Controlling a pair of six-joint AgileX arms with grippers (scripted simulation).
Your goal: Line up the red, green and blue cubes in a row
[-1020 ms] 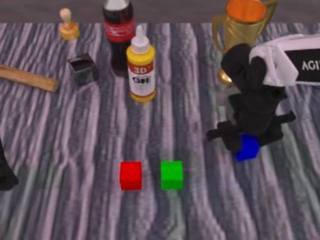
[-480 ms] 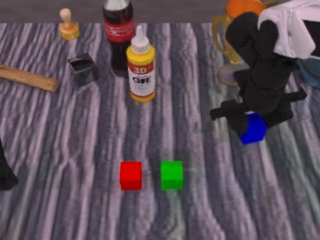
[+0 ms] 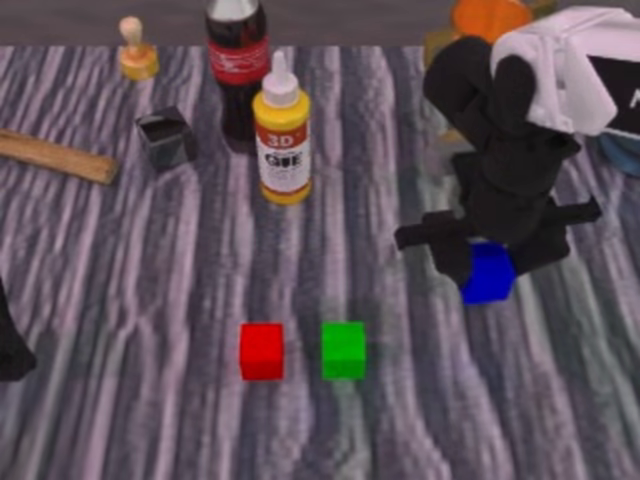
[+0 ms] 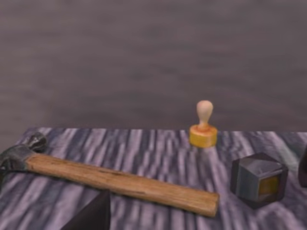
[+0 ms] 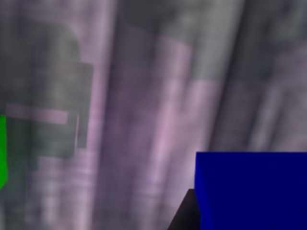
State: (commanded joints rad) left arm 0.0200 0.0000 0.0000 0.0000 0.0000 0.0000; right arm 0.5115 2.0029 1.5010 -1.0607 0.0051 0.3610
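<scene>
The right gripper (image 3: 487, 262) is closed on the blue cube (image 3: 489, 273), above the table (image 3: 400, 400), right of the green cube (image 3: 343, 349). The red cube (image 3: 261, 350) sits just left of green, sides square. The left gripper (image 3: 12, 345) is parked at the left edge; I cannot tell its grip.

Three coloured cubes: one red cube (image 3: 261, 351), one green cube (image 3: 343, 349), one blue cube (image 3: 488, 274). Two bottles: cola bottle (image 3: 237, 70), glue bottle (image 3: 282, 132). One hammer (image 4: 115, 181), one black box (image 3: 166, 139), one stamp (image 3: 137, 50).

Red cube (image 3: 261, 350), green cube (image 3: 343, 349) adjacent — blue cube (image 3: 488, 273) apart
</scene>
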